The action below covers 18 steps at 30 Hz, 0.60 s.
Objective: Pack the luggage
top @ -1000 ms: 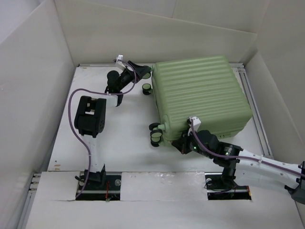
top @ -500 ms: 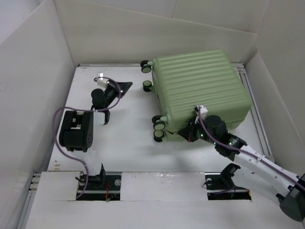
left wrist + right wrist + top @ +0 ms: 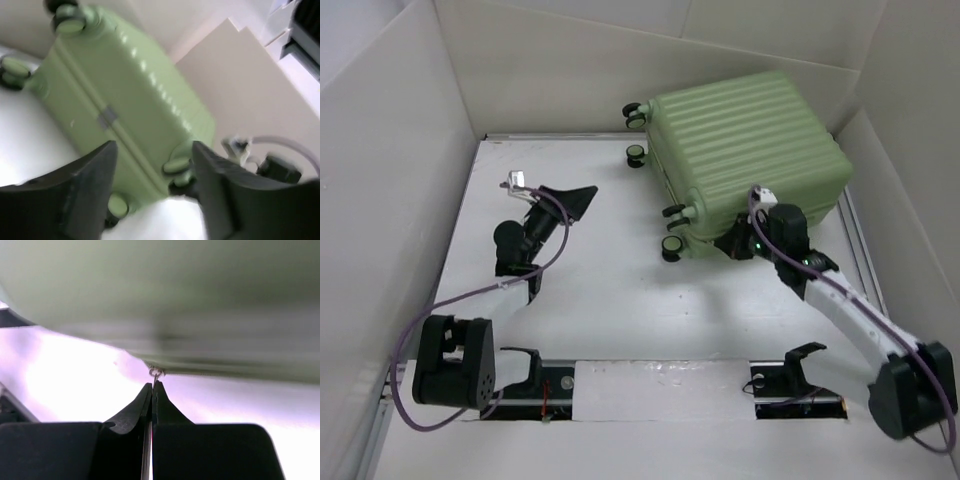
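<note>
Standing well to the left of the luggage, the left tool hangs above the white worktop with its two black fingers spread wide and nothing between them; it touches neither the case nor the worktop. Its wrist view looks between those fingers at the luggage, showing the ribbed pale green shell, the seam running along its side and several caster wheels, though the picture is blurred. The luggage lies shut on its broad side at the far right of the worktop, with its far end close to the white back wall and its right corner near the right side wall. Its caster wheels all point left, toward the left tool, the lower of the two nearer ones resting on or just above the worktop. The right tool is pressed against the near side of the luggage, just right of the nearest wheel. In its wrist view the fingers are closed flat against each other, their tips meeting directly under a small metal loop that hangs from the lower edge of the green shell. Whether the tips actually pinch that loop cannot be told, as the shell above is out of focus.
</note>
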Available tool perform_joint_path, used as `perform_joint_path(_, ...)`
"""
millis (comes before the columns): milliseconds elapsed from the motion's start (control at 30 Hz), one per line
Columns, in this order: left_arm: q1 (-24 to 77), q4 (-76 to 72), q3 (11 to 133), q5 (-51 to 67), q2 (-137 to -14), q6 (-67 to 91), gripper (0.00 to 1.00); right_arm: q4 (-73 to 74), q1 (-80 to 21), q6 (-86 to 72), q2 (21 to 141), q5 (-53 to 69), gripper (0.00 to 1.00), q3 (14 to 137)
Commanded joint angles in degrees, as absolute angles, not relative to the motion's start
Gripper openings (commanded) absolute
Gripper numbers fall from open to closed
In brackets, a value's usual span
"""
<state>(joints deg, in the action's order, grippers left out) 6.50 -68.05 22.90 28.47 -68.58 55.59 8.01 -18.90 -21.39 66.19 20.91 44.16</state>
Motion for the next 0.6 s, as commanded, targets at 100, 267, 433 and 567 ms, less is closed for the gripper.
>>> perform_joint_path(100,7.5,-72.4,40.1,31.1,-85.4,56.9,1.0,2.9,-20.9,-27.9,37.4,22.9,0.0,30.3)
perform_joint_path(267,8.2,-74.0,60.2,40.4,-105.3,63.5,1.0,9.0,-21.4,-28.5,33.0,19.5,0.0,29.8)
perform_joint_path(433,8.7,-63.5,75.6,43.2,-114.6,58.6,1.0,9.0,-21.4,-28.5,34.9,20.6,0.0,30.3)
perform_joint_path(567,9.2,-53.2,86.1,42.6,-119.8,53.1,1.0,8.4,-21.4,-27.9,36.6,21.7,0.0,30.3)
